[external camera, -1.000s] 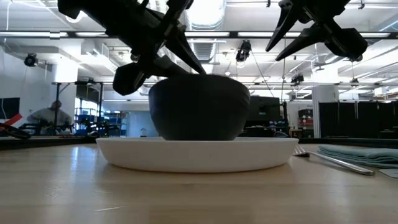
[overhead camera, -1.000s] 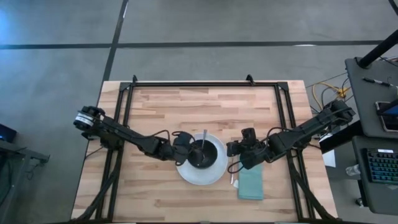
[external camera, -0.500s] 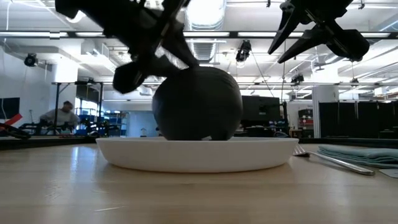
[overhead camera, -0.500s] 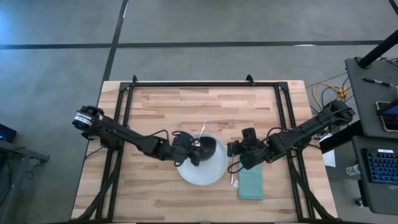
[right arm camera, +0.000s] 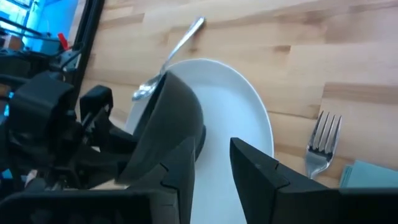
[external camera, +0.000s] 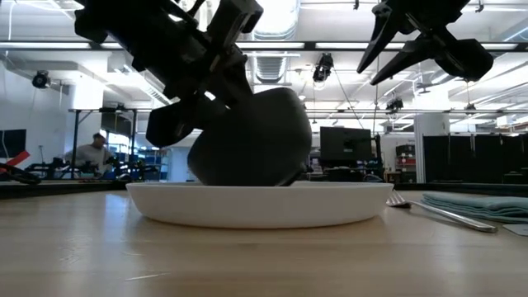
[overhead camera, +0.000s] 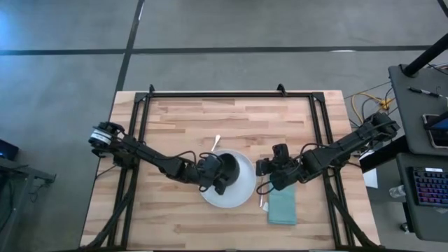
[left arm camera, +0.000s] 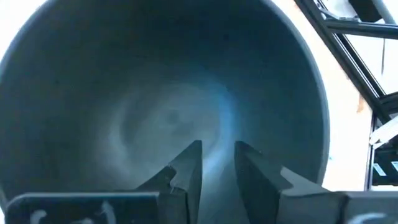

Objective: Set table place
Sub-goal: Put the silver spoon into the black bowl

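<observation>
The black bowl (overhead camera: 227, 168) lies tipped on its side on the round white plate (overhead camera: 236, 196), its mouth facing the table's left. It also shows in the low view (external camera: 256, 140). My left gripper (left arm camera: 217, 152) reaches into the bowl, its fingers a little apart with nothing between them. The silver spoon (right arm camera: 168, 59) lies at the plate's far side, its handle on the table (overhead camera: 210, 115) and its scoop end at the plate's rim. My right gripper (right arm camera: 212, 155) hovers open to the right of the plate, above the fork (right arm camera: 320, 143) and the teal napkin (overhead camera: 282, 208). My left gripper has both fingers (left arm camera: 186, 171) inside the bowl, coming slanted down from the table's left and pointing at its inner bottom (left arm camera: 168, 118). Just where they touch the wall, I cannot tell. The bowl leans mouth-first toward the gripper, its lower wall (external camera: 247, 177) on the plate.
The fork (external camera: 445, 216) and napkin (external camera: 483, 202) lie just right of the plate. Black frame bars run along the table's left, right and far sides (overhead camera: 224, 94). Bare wood lies beyond the plate and to its left. A person shows far off in the room (external camera: 91, 153).
The bowl, upright on the plate a second ago with the spoon standing in it, has tipped over toward the table's left. The spoon has dropped out over the far rim onto the table. My left gripper has pushed farther into the bowl. My right arm has kept still.
</observation>
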Available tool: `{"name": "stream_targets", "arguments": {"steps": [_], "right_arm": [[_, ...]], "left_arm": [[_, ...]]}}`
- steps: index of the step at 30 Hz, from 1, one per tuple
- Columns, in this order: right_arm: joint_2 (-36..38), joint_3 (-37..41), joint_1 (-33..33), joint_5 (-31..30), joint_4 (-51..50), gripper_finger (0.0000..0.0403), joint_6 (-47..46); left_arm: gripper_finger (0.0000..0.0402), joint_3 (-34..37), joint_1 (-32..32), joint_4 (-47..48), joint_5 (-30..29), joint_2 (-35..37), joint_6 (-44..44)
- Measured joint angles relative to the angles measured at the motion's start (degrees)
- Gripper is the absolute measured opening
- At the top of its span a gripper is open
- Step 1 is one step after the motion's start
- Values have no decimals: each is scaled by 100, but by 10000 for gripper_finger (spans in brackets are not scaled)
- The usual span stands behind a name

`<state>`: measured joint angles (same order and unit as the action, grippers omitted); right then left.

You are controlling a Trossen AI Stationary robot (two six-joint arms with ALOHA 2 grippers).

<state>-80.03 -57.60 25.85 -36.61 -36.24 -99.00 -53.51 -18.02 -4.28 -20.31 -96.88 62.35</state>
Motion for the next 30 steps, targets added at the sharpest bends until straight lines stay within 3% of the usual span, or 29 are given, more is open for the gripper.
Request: {"name": "stream_targets", "arguments": {"steps": [5,14,18,26,28,30], "right_arm": [[-4,0,-2,501,342,96,285],[-137,7,-473,678,1118,96,1003],[-157,4,-611,951,1026,95,1236],[-155,4,-688,1004,405,96,1272],[-155,4,-701,997,366,96,1272],[-155,4,-722,987,344,96,1283]], "left_arm": [[79,-1,2,-139,-5,31,-86],[79,-77,2,-98,-298,353,-462],[79,-64,-7,320,-525,487,-438],[79,-57,88,2295,-1387,1280,-446],[79,-51,303,2682,-1231,1550,-645],[79,-51,672,2765,-660,1673,-937]]}}
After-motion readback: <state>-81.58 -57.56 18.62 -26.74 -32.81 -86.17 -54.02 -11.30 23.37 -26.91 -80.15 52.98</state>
